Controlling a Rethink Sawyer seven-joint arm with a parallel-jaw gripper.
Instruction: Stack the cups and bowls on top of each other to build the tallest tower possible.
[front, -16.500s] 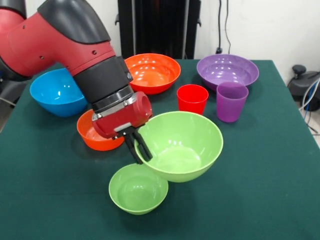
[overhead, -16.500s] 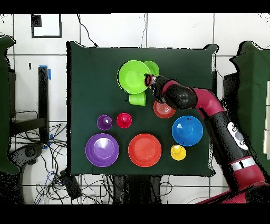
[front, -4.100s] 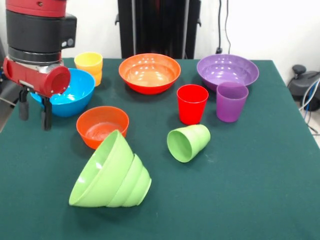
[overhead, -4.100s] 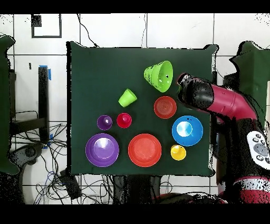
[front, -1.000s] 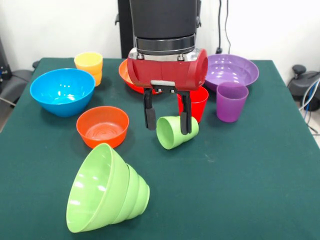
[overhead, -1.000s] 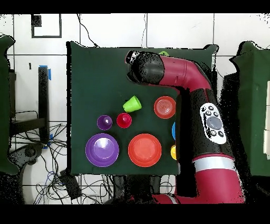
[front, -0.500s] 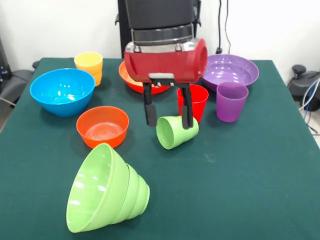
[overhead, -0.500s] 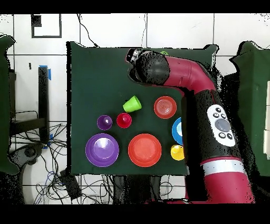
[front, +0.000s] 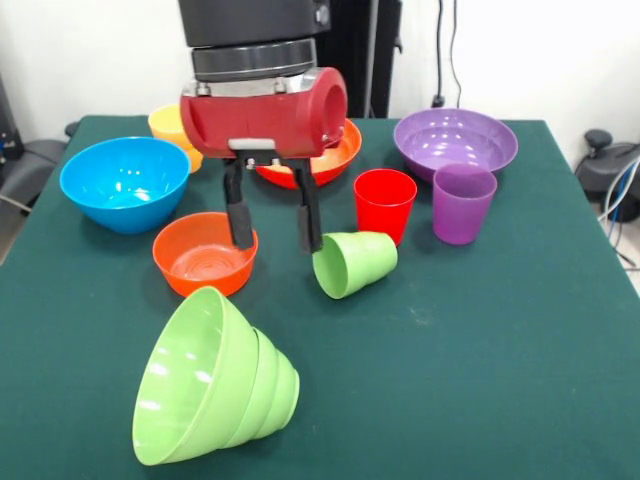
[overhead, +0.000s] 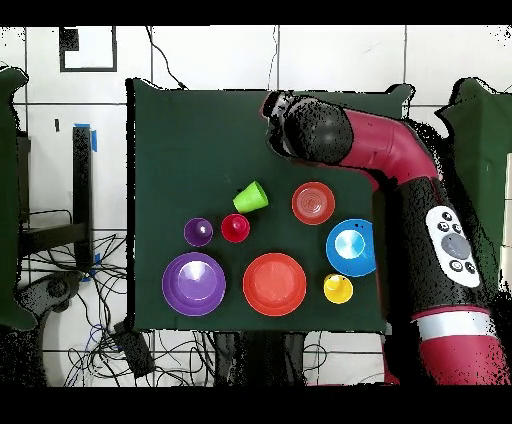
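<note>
My gripper (front: 276, 243) hangs open and empty over the table, between the small orange-red bowl (front: 203, 255) and the light green cup (front: 353, 263), which lies on its side. The red cup (front: 385, 203) and purple cup (front: 463, 203) stand upright behind it. The arm half hides the yellow cup (front: 166, 124). A large light green bowl (front: 195, 375) lies tipped over at the front, nested over a small green bowl (front: 280, 385). Overhead, the arm's head (overhead: 300, 128) covers these green bowls, and the green cup (overhead: 250, 196) lies beside the red cup (overhead: 235, 228). No tower is in view.
The blue bowl (front: 124, 182) sits at the left, the large orange bowl (front: 335, 150) behind the gripper, and the purple bowl (front: 455, 140) at the back right. Bare green cloth (front: 480, 350) spreads over the front right.
My gripper, which was closed on the rim of the large green bowl, has opened and risen and now hangs beside the lying green cup. The cup stays on its side.
</note>
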